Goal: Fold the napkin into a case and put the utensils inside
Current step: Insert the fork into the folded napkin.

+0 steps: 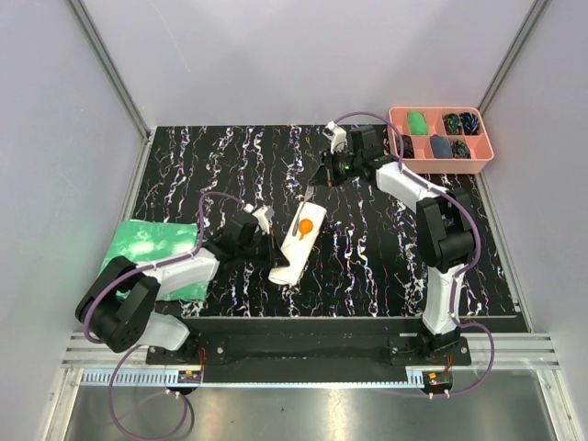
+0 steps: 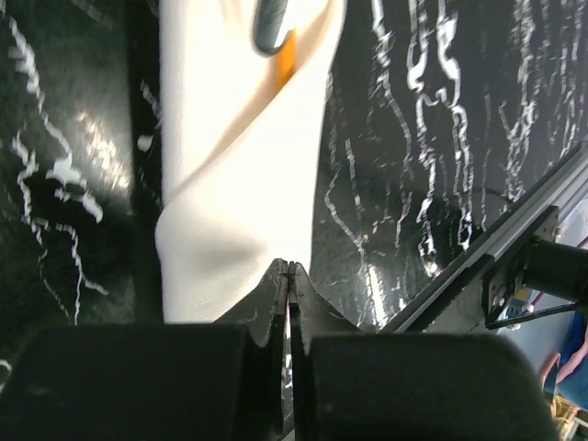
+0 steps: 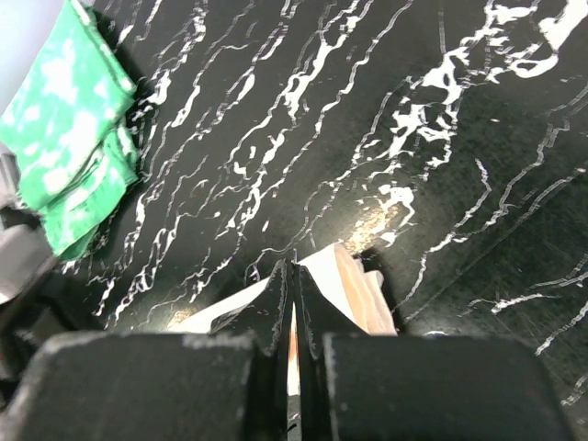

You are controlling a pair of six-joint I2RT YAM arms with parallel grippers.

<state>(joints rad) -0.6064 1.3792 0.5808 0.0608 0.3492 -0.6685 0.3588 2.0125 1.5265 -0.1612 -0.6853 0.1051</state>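
Over at the 8 o'clock edge of the black, white-veined tabletop (image 1: pixel 230 156) a green-and-white mottled cloth (image 1: pixel 147 246) lies bunched, partly under the left arm, which reaches across it toward the middle. The left hand (image 2: pixel 289 268) is clenched tight, its two fingertips pressed together right at the near left edge of the napkin (image 1: pixel 292 262). From its own camera the cloth swells up just beyond the tips, as though a thin bit of the edge is pinched, though I can't see cloth between them. The napkin is folded into a long narrow cream-white strip near the centre of the tabletop, running from about 1 o'clock down to 7 o'clock. An orange spoon (image 1: pixel 304 227) sits on the upper half of the strip, bowl up toward the far end. The left wrist view also catches a blurred dark grey shape beside an orange streak at the far end of the cloth, too soft to name. At the strip's 1 o'clock end the right hand (image 3: pixel 293 268) is closed at the tined end of a fork. Pale cloth fans out on both sides of the closed tips, and the napkin's far corner lies on the tabletop. Well apart, off the tabletop's 2 o'clock corner, stands a pink compartment tray (image 1: pixel 442 168) with one green thing and several dark ones in its pockets.
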